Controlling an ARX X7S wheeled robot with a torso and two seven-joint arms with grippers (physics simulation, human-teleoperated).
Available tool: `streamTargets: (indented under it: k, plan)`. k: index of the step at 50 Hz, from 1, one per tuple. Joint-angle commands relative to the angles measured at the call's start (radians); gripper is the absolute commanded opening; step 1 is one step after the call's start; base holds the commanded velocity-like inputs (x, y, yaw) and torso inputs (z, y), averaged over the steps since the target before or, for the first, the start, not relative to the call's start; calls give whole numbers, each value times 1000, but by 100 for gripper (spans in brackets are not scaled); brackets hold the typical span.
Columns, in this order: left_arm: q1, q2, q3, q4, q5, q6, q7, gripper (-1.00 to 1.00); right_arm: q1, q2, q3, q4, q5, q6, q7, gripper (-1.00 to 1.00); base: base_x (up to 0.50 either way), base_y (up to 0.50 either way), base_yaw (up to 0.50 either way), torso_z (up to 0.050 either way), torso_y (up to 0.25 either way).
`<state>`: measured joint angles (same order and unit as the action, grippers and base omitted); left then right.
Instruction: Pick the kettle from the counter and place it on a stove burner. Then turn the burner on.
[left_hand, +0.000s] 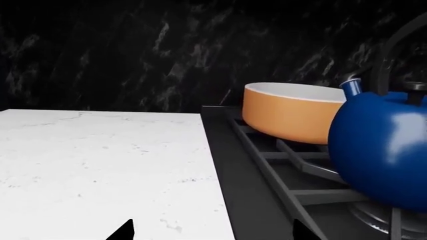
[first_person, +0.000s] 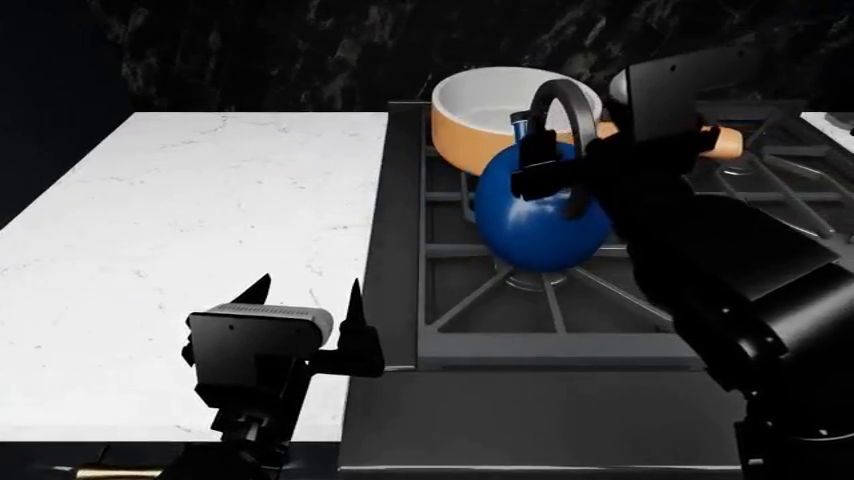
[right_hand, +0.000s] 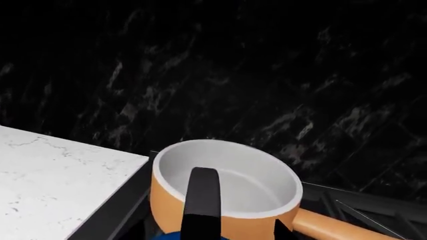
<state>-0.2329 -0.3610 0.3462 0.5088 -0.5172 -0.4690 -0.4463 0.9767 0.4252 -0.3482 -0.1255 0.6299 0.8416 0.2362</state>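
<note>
At the far left lies the flat white marble-like table (first_person: 174, 260) with faint grey veins, bare where it shows. Over its front corner, beside the stove's edge, hovers the black left hand (first_person: 304, 310), fingers spread wide with nothing between them.

Next comes the dark cast-iron grate (first_person: 534, 300) with radiating spokes, and beneath it a small round grey metal stove burner (first_person: 523, 279), mostly covered. The glossy deep-blue round-bodied kettle (first_person: 541, 220) with its tall black arched handle is over that front burner; in the left wrist view its belly (left_hand: 380, 155) seems to rest on the grate, though the contact itself is not clear. Just behind it stands the orange saucepan (first_person: 501, 115) with a white inside, its handle pointing right.

The black right hand (first_person: 567, 165) is at the kettle's handle, and its fingers are open on either side of the arch; the right wrist view shows the arch rising directly in front of its camera.

By my judgement the carrying is done or nearly so: the kettle is off the table and over a burner. Drawing the hand away and turning the burner on are still left. No knobs show in these views, and no flame.

No brand, label or writing can be read anywhere.
</note>
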Motion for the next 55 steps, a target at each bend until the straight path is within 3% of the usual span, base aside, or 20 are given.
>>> streamTargets:
  k: [1,19,42,55]
  plan:
    - [-2,-7,-2,16,-10,-7,-6,100,14,10,12,-62,20,40,28,100,0,0,0,0,0]
    - [17,-23,-15,49,-25,7,-9,100,1,34,61,-226,85,134,109,100,0,0,0,0,0]
    - [61,-52,-62,186,-80,7,-51,100,-171,62,281,-608,292,279,345,100,0,0,0,0,0]
    - [84,-75,-80,250,-90,9,-72,100,-209,50,335,-732,407,341,442,100,0,0,0,0,0]
